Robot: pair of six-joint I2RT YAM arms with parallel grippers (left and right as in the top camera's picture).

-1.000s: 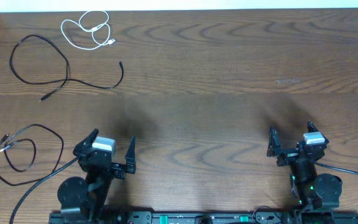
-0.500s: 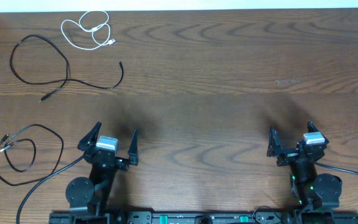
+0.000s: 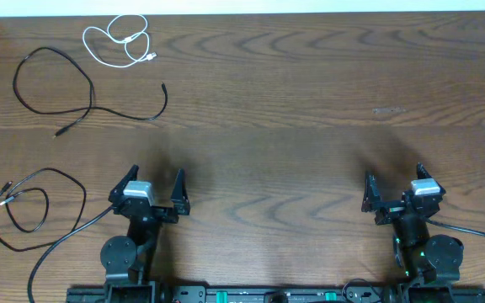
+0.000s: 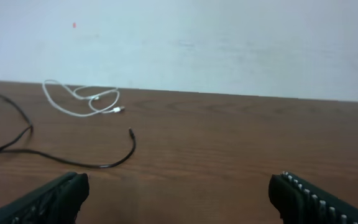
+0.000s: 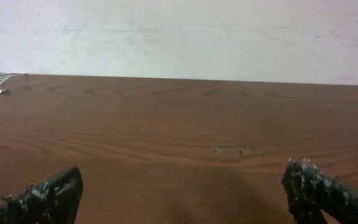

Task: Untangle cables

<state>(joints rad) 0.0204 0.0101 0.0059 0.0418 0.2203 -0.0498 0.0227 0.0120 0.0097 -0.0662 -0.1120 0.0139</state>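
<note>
Comparing with a second ago: none of the three cables has moved. All lie at the left end of the counter [image 3: 293, 109], each separate from the others.

- white cable [image 3: 118, 40]: far left, near the far edge. Short, loosely coiled into a couple of overlapping loops, with a small plug at the right side of the coil.
- far black cable [image 3: 66, 84]: just nearer than the white one, not touching it. One big open loop at left that crosses itself once, with a tail curving right and up to a plug. The other end points near-left.
- near black cable [image 3: 32, 202]: near-left corner, well apart from the other two. A large loop with a smaller loop inside it, and its plug end pale at far left.

The only change is the left arm. The left pincer [image 3: 156, 173] has shifted slightly forward and squared up to face the far side. Its jaws are spread wide and hold nothing. It sits right of the near black cable and clear of it. The arm's own thick lead [image 3: 57, 252] runs close by that cable's near-right side, and I cannot tell whether they touch.

The right pincer [image 3: 392, 173] is unchanged at near right. It is also fully spread and empty, over bare wood and well apart from all the cables.
</note>
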